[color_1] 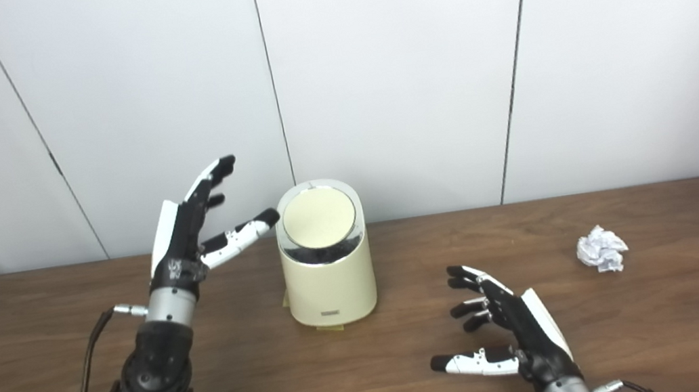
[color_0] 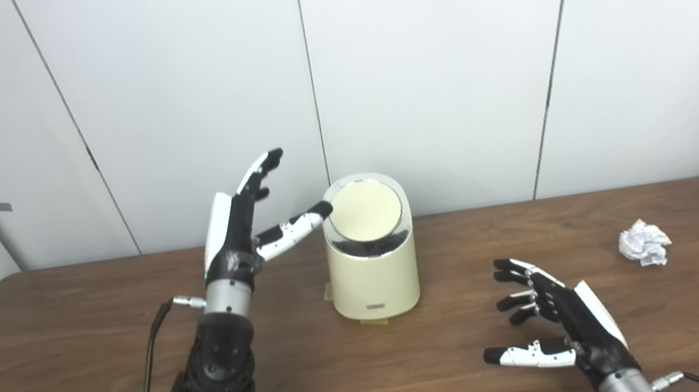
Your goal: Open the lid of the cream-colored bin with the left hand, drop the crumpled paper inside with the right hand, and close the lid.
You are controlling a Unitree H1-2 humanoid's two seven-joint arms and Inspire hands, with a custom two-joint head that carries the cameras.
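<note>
The cream-colored bin (color_0: 374, 274) stands upright near the table's far middle, its round lid (color_0: 365, 210) shut inside a chrome ring. My left hand (color_0: 243, 221) is raised just left of the bin, open, fingers spread upward, with its thumb tip at the lid's left rim. The crumpled white paper (color_0: 644, 242) lies on the table far to the right. My right hand (color_0: 555, 317) is open and empty, low over the table in front and to the right of the bin, well left of the paper.
The brown wooden table (color_0: 73, 371) ends against white wall panels at the back. A black cable (color_0: 150, 381) runs along the left forearm. A small yellowish tab (color_0: 373, 322) shows under the bin's front.
</note>
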